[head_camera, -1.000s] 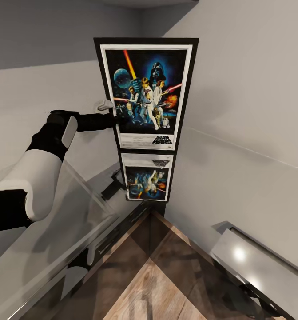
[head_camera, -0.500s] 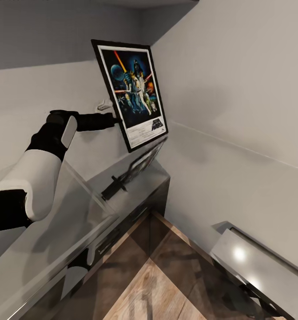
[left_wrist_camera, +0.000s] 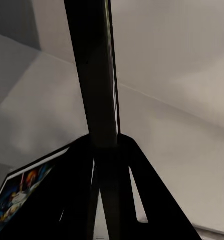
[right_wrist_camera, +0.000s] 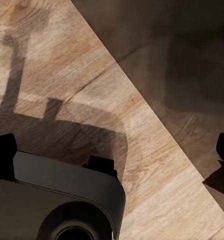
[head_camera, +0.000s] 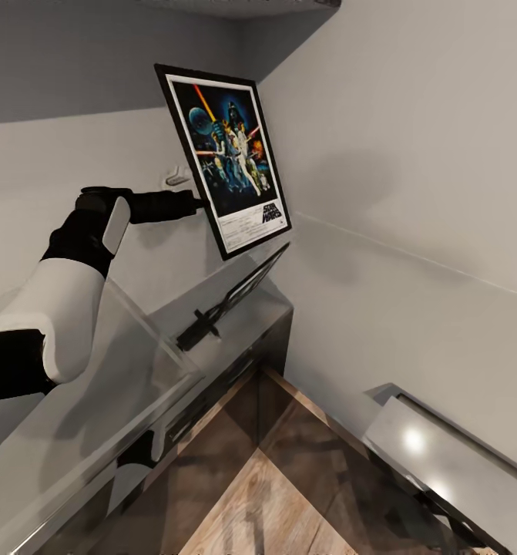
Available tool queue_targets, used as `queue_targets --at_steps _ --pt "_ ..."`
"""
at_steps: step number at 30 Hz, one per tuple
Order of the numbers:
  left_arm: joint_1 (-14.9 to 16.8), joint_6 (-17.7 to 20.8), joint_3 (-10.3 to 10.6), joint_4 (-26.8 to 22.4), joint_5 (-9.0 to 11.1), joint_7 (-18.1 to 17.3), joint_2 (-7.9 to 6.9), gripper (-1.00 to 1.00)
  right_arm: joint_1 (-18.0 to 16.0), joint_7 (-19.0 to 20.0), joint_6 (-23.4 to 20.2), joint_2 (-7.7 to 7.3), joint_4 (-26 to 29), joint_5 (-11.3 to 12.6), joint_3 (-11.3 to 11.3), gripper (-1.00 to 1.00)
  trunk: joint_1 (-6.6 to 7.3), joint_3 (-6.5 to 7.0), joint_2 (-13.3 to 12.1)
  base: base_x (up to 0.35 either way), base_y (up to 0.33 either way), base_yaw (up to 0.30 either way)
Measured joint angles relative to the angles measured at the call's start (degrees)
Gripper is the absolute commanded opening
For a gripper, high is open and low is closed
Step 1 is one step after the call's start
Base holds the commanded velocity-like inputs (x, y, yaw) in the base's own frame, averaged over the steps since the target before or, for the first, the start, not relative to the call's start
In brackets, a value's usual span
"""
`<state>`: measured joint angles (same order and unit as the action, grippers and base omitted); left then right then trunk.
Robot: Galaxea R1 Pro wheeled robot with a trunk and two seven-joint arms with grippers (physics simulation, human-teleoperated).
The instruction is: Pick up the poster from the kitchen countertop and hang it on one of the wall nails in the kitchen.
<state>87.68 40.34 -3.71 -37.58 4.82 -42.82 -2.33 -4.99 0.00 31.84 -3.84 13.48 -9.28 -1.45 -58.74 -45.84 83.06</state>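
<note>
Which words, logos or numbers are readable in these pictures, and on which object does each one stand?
"STAR WARS": logo in the white strip at the bottom of the poster, which the left claw holds by its edge above the kitchen countertop.
Fine print beside and under that logo: too small to read.
Reflection of the poster in the left wrist view: blurred, no text readable.
Nothing else carries any writing.

left gripper (head_camera: 200,203) jaws closed on poster's edge, poster text too small

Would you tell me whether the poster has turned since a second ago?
Yes: the poster, held by the left hand, has swung from facing the camera to facing the right wall.
</note>
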Motion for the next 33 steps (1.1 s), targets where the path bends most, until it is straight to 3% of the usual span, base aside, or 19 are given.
queue_targets --at_steps 18,33 --pt "0.0 0.01 -0.01 -0.07 0.03 -0.17 -0.05 -1.0 0.0 0.0 0.0 0.0 0.0 0.0 0.0 1.0 -0.01 0.03 0.0 -0.123 0.0 0.0" --pt "0.0 0.05 -0.01 -0.13 0.12 -1.06 -0.11 -1.0 0.0 0.0 0.1 -0.01 0.0 0.0 0.0 1.0 0.01 1.29 0.0 -0.039 0.0 0.0"
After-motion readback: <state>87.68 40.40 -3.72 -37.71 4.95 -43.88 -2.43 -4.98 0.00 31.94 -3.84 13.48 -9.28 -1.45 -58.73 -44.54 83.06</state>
